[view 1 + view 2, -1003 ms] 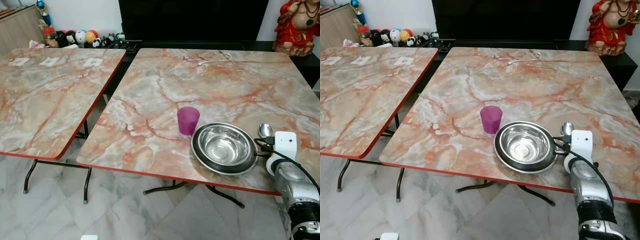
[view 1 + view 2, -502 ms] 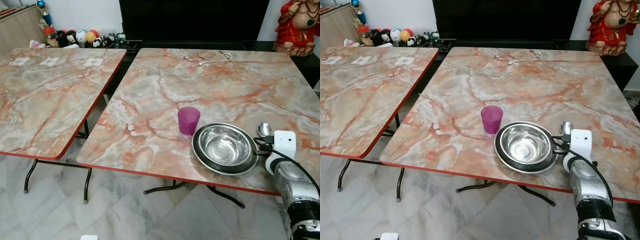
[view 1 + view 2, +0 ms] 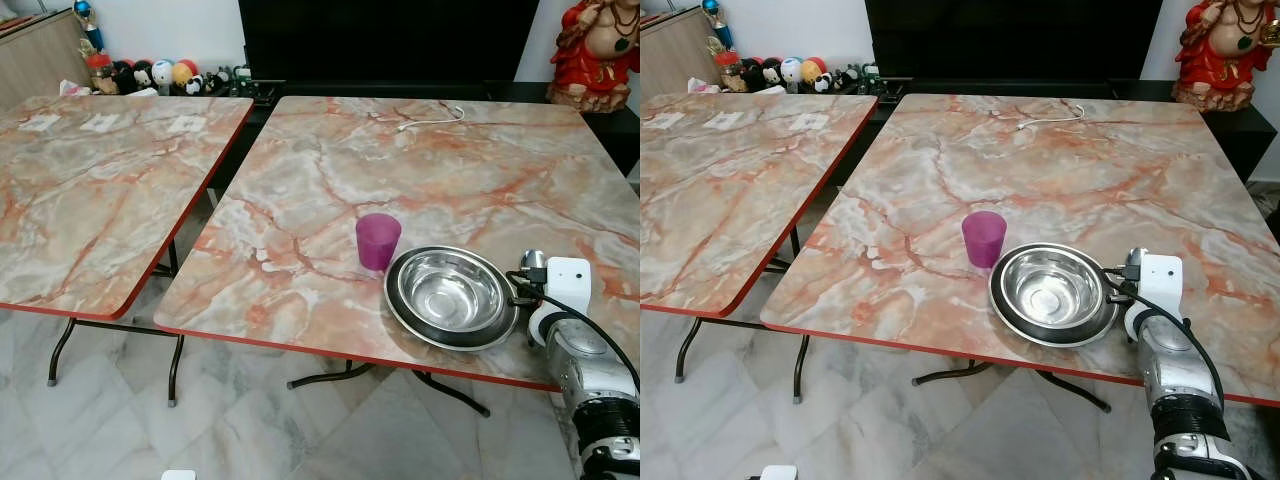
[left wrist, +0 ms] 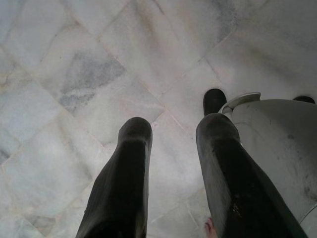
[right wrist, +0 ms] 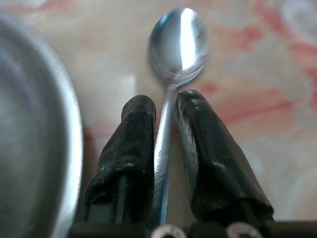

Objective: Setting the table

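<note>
on the marbled desk [image 3: 330,170] a steel bowl [image 3: 450,297] sits beside a purple cup [image 3: 377,241]. the right wrist view shows the right pincer [image 5: 165,106] open around the spoon [image 5: 179,42] handle, beside the bowl. the left pincer [image 4: 171,131] hangs parted over the floor tiles [image 4: 89,74].

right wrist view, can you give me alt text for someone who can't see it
Close-up along the right gripper, whose two black fingers sit on either side of a metal spoon's handle, the spoon lying bowl-up on the orange-veined marble table. The curved rim of a steel bowl runs beside it, blurred.
</note>
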Available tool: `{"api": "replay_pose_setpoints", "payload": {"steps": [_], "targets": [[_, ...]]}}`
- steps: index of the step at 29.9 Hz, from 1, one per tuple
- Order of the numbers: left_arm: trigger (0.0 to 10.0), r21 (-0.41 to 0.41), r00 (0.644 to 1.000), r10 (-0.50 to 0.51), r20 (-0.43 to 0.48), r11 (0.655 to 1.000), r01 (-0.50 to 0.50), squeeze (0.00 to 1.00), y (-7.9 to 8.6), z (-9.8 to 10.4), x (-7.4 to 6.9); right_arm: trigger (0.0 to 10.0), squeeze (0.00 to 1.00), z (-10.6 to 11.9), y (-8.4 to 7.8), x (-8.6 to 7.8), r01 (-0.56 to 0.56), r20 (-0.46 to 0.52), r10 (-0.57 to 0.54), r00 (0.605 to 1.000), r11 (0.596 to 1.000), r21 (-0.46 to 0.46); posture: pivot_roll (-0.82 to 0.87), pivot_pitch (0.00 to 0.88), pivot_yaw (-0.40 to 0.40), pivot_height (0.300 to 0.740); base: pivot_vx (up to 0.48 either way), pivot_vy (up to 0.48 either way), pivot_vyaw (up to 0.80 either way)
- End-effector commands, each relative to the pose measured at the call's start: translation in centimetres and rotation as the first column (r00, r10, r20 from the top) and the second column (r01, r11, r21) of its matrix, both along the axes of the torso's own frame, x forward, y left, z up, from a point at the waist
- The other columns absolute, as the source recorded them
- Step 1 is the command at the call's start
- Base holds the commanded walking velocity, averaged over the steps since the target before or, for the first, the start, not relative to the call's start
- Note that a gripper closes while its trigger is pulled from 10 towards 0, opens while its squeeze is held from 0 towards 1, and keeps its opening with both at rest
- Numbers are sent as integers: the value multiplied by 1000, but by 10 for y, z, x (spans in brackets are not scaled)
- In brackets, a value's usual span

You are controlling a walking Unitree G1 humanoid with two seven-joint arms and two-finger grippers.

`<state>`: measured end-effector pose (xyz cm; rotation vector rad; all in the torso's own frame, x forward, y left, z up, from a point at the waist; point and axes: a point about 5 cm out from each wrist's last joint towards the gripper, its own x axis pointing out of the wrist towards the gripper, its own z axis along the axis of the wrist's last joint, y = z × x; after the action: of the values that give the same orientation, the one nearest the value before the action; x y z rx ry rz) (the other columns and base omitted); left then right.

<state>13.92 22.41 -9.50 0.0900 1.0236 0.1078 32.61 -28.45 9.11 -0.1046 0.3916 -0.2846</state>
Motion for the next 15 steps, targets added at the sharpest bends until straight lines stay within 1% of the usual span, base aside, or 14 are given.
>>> {"api": "replay_pose_setpoints", "payload": {"steps": [1, 2, 4, 6, 7, 9, 10, 15], "targets": [[10000, -4, 1000, 8, -20, 1000, -8, 0, 2, -1, -4, 10000, 0, 19, -3, 6, 20, 102, -11, 995, 997, -80, -87, 22, 43, 740, 0, 0, 0], [10000, -4, 1000, 8, -20, 1000, -8, 0, 3, -1, -4, 10000, 0, 26, -2, 7, 25, 157, -12, 987, 996, -80, -88, 22, 44, 740, 0, 0, 0], [10000, -3, 1000, 9, -20, 1000, -9, 0, 3, -1, -4, 10000, 0, 41, 0, 9, 43, 278, -20, 961, 996, -78, -88, 22, 44, 740, 0, 0, 0], [10000, -3, 1000, 9, -20, 1000, -9, 0, 3, -1, -4, 10000, 0, 51, 2, 8, 69, 364, -38, 931, 995, -74, -88, 19, 46, 740, 0, 0, 0], [10000, -3, 1000, 11, -18, 1000, -11, 0, 4, -1, -4, 10000, 0, 54, 4, 6, 81, 405, -51, 913, 995, -58, -87, 20, 44, 740, 0, 0, 0], [10000, -4, 1000, 15, -14, 1000, -15, 0, 4, -1, -4, 10000, 0, 56, 8, 3, 86, 441, -57, 896, 995, -46, -83, 19, 43, 740, 0, 0, 0], [10000, -3, 1000, 16, -13, 1000, -16, 0, 4, -1, -5, 10000, 0, 56, 12, 1, 84, 470, -58, 881, 996, -35, -82, 19, 42, 740, 0, 0, 0], [10000, 0, 1000, 20, -14, 1000, -20, 0, 5, -1, -6, 10000, 0, 60, 22, -4, 49, 523, -34, 851, 999, -15, -86, 17, 43, 740, 0, 0, 0]]}}
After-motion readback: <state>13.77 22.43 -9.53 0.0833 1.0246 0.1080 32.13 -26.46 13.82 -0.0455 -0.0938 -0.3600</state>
